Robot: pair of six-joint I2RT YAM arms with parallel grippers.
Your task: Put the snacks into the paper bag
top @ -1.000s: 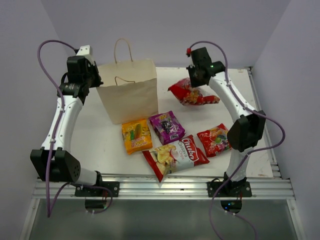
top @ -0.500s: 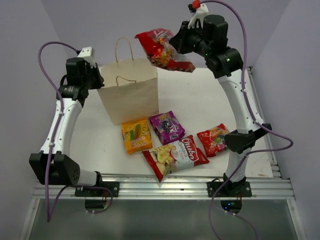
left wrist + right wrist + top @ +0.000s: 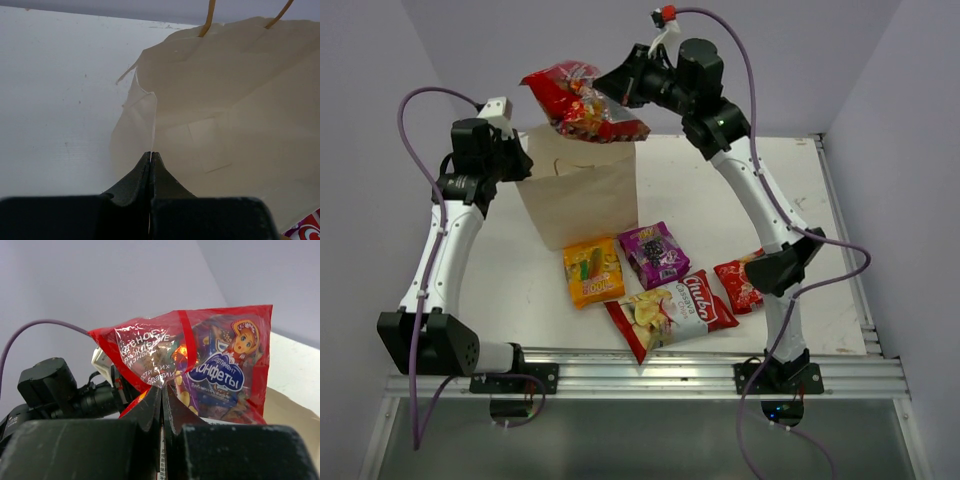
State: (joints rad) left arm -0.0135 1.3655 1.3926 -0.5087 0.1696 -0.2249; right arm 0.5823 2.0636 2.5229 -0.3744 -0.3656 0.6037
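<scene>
The tan paper bag (image 3: 582, 195) stands upright at the back left of the table. My left gripper (image 3: 520, 165) is shut on the bag's left rim (image 3: 150, 125) and holds it. My right gripper (image 3: 616, 92) is shut on a red candy packet (image 3: 578, 102) and holds it in the air over the bag's mouth; the packet is in the middle of the right wrist view (image 3: 200, 370). On the table lie the orange-yellow packet (image 3: 592, 271), the purple packet (image 3: 655, 253), the large red-and-white chip bag (image 3: 670, 312) and a smaller red packet (image 3: 737, 284), partly hidden by the right arm.
The white table (image 3: 720, 200) is walled in by grey panels at the back and sides. A metal rail (image 3: 640, 372) runs along the near edge. The right arm rises along the right side and reaches over the back of the table, high above it.
My right gripper has lifted the red candy packet from the back of the table and carried it left, to above the paper bag. The left gripper has stayed on the bag's rim.
</scene>
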